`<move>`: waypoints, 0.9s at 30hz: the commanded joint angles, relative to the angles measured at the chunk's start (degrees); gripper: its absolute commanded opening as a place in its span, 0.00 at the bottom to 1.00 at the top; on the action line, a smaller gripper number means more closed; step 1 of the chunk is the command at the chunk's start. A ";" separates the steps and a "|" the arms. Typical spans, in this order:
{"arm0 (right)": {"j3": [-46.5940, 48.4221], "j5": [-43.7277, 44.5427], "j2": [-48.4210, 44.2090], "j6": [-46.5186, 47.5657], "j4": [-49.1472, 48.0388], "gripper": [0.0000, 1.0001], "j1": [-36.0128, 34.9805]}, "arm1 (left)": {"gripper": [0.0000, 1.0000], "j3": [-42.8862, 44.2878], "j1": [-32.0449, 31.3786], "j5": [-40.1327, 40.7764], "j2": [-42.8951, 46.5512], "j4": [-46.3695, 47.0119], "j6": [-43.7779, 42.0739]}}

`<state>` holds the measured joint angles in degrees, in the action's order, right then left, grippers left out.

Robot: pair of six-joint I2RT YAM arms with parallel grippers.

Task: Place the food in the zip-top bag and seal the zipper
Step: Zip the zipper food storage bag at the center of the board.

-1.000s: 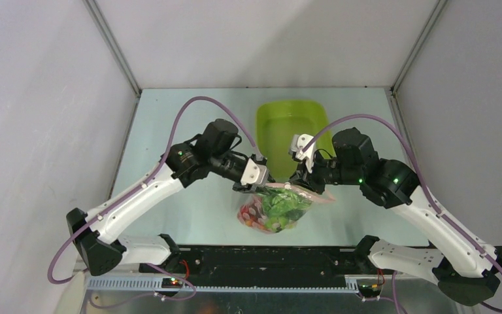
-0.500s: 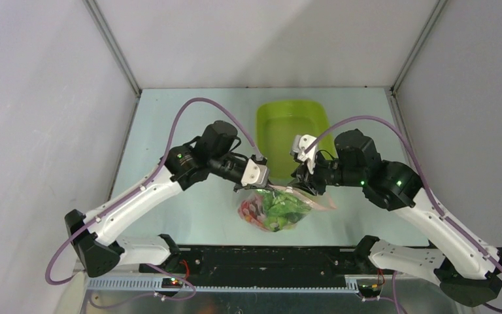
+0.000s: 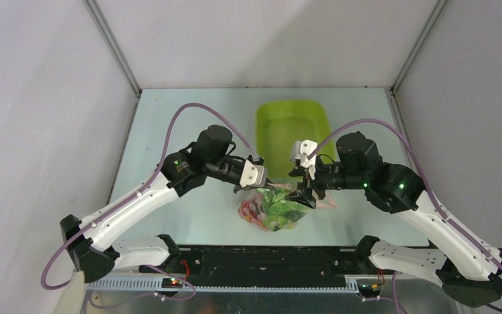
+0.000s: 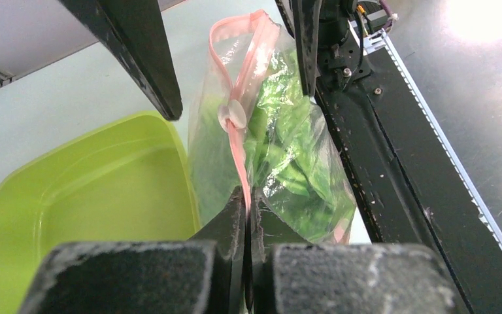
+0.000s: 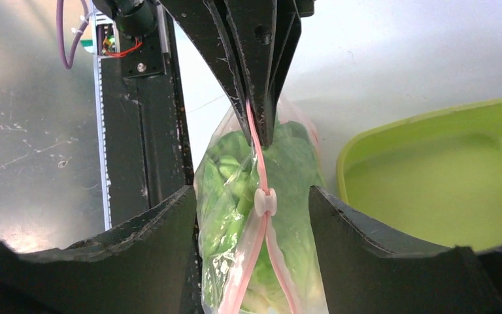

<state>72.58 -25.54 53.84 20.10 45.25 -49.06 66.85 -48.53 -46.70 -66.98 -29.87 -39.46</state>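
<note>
Left pincer (image 4: 245,196): clenched tight on the pink zipper (image 4: 238,147), right at one end of the bag's mouth

Right pincer (image 5: 251,204): let go and spread wide; one finger sat on each side of the bag; the little white slider (image 5: 265,201) was between them; it pinched nothing

Zip-top bag (image 3: 276,210): hung from the left pincer, in the middle of the table (image 3: 170,131), close to the near edge; I could not tell if its bottom touched the table

Zipper: one flat strip from the left pincer to the slider; past the slider it split into two strips, so that part looked open

Food: green lettuce (image 4: 294,163) filled most of the bag; some red bits (image 3: 251,212) sat at its left side

How it handles: I think the bag was light, thin, floppy and a bit slippery; the pink strip looked like the firmest part; the strip or the slider seemed the best place to hold, not the soft sides

Arms: both were bent at the elbow; both reached in to the middle, one from the left and one from the right; the wrists faced each other across the bag

Tray (image 3: 261,114): lime green; it sat just past the bag, on the far side
</note>
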 commanded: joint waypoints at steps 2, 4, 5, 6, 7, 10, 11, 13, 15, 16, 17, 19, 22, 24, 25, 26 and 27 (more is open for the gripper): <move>-0.33 2.38 2.14 1.04 -2.56 0.69 -1.08 | 0.00 1.09 -0.33 -0.96 0.66 -1.28 -2.02; -0.33 3.57 2.77 1.25 -2.28 0.69 -1.12 | 0.00 -0.49 -0.32 -1.68 2.67 -0.72 -3.48; -0.33 3.79 3.11 1.39 -2.10 0.69 -1.13 | 0.00 -1.20 -0.31 -1.70 3.23 -0.10 -3.68; -0.37 3.72 3.33 1.56 -1.57 0.69 -1.13 | 0.00 -2.84 -0.32 -1.54 4.53 1.81 -3.60; -0.45 3.45 3.65 1.58 -1.35 0.67 -1.13 | 0.00 -3.73 -0.29 -0.78 5.12 2.87 -3.38; -0.73 2.74 3.84 1.53 -1.10 0.59 -1.13 | 0.00 -7.25 -0.37 0.19 7.82 6.35 -2.81; -0.76 2.37 3.83 1.31 -1.32 0.50 -1.13 | 0.00 -7.76 -0.35 0.11 8.18 6.33 -3.14; -0.77 1.03 3.77 1.12 -1.59 0.38 -1.13 | 0.00 -7.95 -0.34 -0.08 8.86 5.90 -3.38; -0.98 -1.08 3.80 1.13 -2.04 0.29 -1.11 | 0.00 -7.76 -0.31 0.21 9.04 5.45 -3.32; -1.02 -2.54 3.92 1.11 -2.16 0.25 -1.12 | 0.00 -7.69 -0.28 0.64 8.96 5.33 -3.24; -1.03 -3.18 4.15 1.16 -2.29 0.24 -1.19 | 0.00 -7.54 -0.31 0.86 8.88 5.25 -3.07; -1.01 -4.47 4.50 1.17 -2.40 0.26 -1.40 | 0.00 -7.29 -0.32 1.21 8.82 4.82 -2.92; -1.03 -4.53 4.99 1.31 -2.83 0.29 -1.66 | 0.00 -6.99 -0.35 1.11 8.73 3.99 -2.94; -1.03 -4.89 5.36 1.39 -3.33 0.30 -1.77 | 0.00 -6.92 -0.37 1.25 8.79 3.69 -2.85; -1.03 -5.01 5.74 1.49 -3.73 0.30 -1.90 | 0.00 -6.91 -0.41 1.21 8.79 3.55 -2.91; -1.03 -5.32 5.87 1.52 -4.11 0.30 -1.95 | 0.00 -6.91 -0.37 1.18 8.80 3.48 -2.95; -0.99 -5.47 6.15 1.56 -4.20 0.29 -2.06 | 0.00 -6.86 -0.37 1.06 8.80 3.45 -2.82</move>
<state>71.64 -28.99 59.29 21.23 44.14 -50.54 59.05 -48.64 -45.67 -59.00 -25.96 -42.00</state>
